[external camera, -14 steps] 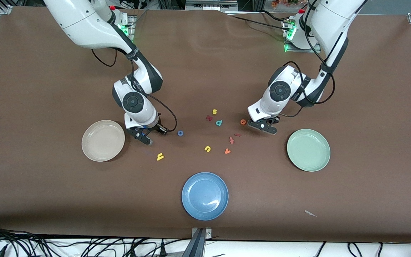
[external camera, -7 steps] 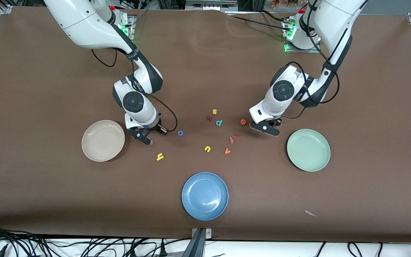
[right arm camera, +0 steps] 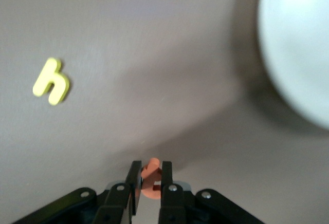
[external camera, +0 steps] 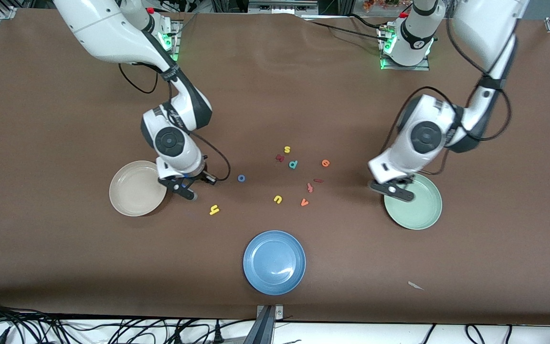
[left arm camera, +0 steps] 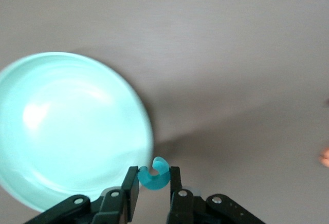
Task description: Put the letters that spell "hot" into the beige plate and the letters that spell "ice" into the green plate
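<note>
While the left gripper (external camera: 392, 189) hangs over the rim of the green plate (external camera: 416, 210) at the edge toward the letter cluster, its fingers are clamped on the teal "c" (left arm camera: 154, 173), which sits just at the plate's lip in the left wrist view. The right gripper (external camera: 185, 190) is over bare table just beside the beige plate (external camera: 134, 188), pinching a small orange letter (right arm camera: 150, 176), probably the "t". On the table, the yellow "h" (external camera: 214, 209) lies nearer the front camera than that gripper, well apart from the beige plate's edge, and the blue "o" (external camera: 241, 178) lies toward the cluster. The orange "e" (external camera: 325, 163) and dark red "i" (external camera: 318, 180) rest between the cluster and the green plate, with open brown table around them. The blue plate (external camera: 274, 263) sits nearest the camera, well apart from everything else.
</note>
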Controlling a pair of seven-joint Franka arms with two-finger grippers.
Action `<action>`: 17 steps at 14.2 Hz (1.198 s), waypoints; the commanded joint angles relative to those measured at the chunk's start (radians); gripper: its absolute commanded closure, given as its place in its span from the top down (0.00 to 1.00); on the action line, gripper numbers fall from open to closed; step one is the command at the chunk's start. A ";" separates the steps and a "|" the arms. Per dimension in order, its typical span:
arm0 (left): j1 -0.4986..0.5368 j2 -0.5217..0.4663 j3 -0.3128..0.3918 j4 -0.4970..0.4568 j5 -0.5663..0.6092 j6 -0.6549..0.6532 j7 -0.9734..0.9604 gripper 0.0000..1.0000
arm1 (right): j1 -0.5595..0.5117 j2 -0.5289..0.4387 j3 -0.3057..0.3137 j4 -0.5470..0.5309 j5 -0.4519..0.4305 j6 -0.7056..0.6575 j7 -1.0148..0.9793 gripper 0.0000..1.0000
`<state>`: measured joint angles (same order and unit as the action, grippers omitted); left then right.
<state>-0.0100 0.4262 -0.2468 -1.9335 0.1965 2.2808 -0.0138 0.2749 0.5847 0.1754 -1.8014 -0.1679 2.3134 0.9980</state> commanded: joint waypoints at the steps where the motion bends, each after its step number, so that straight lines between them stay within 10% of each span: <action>1: 0.080 0.072 -0.005 0.066 0.032 -0.014 0.159 0.08 | -0.008 -0.071 -0.048 -0.010 -0.009 -0.101 -0.158 0.00; 3: 0.122 0.115 -0.005 0.088 0.032 -0.004 0.181 0.33 | -0.008 -0.095 -0.092 -0.030 -0.007 -0.108 -0.266 0.00; 4: 0.122 0.115 -0.005 0.088 0.032 -0.006 0.175 0.99 | -0.008 -0.100 -0.118 -0.041 -0.007 -0.108 -0.326 0.00; 10: 0.119 0.088 -0.083 0.081 0.026 -0.018 0.172 1.00 | -0.023 -0.088 -0.234 -0.047 0.008 -0.089 -0.590 0.00; 11: 0.119 0.088 -0.106 0.079 0.024 -0.018 0.164 1.00 | -0.034 -0.085 -0.234 -0.047 0.014 -0.082 -0.601 0.14; 12: 0.117 0.088 -0.138 0.074 0.021 -0.018 0.137 1.00 | -0.036 -0.085 -0.234 -0.041 0.030 -0.082 -0.602 0.75; 13: 0.117 0.088 -0.178 0.070 0.023 -0.018 0.089 1.00 | -0.036 -0.085 -0.231 -0.035 0.054 -0.083 -0.602 1.00; 17: 0.049 0.098 -0.259 0.044 0.034 -0.003 -0.041 1.00 | -0.023 -0.088 -0.209 -0.009 0.100 -0.092 -0.590 1.00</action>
<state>0.0869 0.5299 -0.4947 -1.8673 0.1965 2.2750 0.0021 0.2475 0.5059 -0.0487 -1.8179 -0.0948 2.2257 0.4153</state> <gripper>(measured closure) 0.000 0.366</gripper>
